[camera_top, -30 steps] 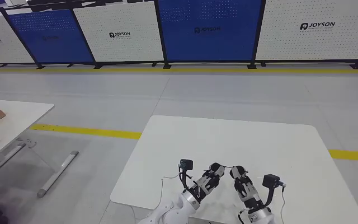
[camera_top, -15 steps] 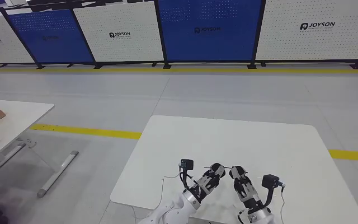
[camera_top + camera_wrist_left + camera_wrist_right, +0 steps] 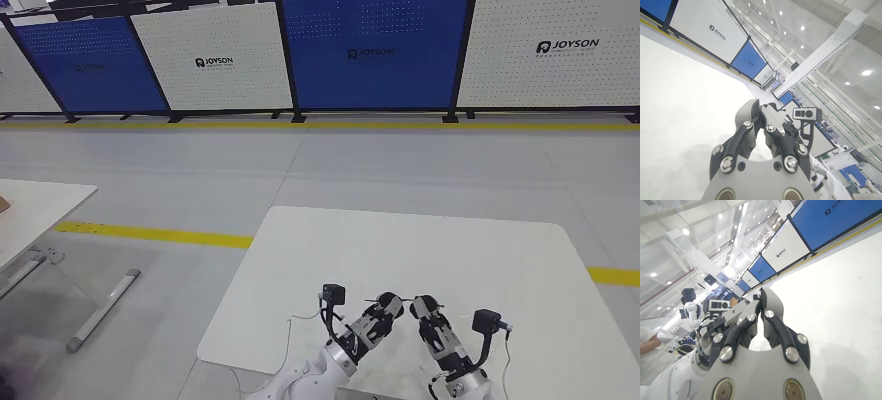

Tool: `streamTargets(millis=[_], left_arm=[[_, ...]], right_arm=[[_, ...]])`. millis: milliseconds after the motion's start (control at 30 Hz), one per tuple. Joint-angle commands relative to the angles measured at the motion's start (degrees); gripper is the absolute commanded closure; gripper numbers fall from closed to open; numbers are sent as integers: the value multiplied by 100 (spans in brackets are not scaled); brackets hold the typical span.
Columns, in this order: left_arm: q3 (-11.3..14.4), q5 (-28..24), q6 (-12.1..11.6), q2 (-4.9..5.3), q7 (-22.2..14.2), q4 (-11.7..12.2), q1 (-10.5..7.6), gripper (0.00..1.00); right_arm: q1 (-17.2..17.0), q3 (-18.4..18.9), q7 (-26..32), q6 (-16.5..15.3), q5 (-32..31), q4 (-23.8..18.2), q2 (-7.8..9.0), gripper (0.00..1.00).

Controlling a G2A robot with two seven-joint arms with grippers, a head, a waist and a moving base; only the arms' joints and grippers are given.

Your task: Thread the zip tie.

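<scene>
My left gripper is closed, its two pads pressed together. A thin dark strip of the zip tie is pinched between them and pokes out on the side of the seam facing my wrist camera. My right gripper is also clamped tight. A short black end of the tie sticks out just past its fingertips, on the side toward my left gripper.

From above, the two grippers sit tip to tip and almost touching, left beside right. They are over the near part of the white table. The tie spans the small gap between their tips, but it is too thin from up there for me to trace its run.

From my left wrist, the right gripper's fingertips lie just beyond my own, with a small black stub projecting off them. I cannot tell whether the tail has entered the head.
</scene>
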Motion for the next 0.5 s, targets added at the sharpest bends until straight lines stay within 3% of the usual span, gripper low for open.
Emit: streamTargets(millis=[0, 100, 267, 467], left_arm=[[-1, -8, 48, -4, 19, 3, -5, 100], [1, -25, 108, -10, 32, 4, -10, 100], [0, -120, 177, -23, 56, 10, -15, 100], [-16, -187, 197, -31, 77, 22, -19, 100]], right_arm=[[-7, 1, -14, 14, -5, -12, 0, 62], [-13, 1, -30, 27, -28, -24, 2, 58], [-33, -8, -120, 79, -137, -40, 2, 62], [-69, 2, -235, 80, -183, -10, 4, 82]])
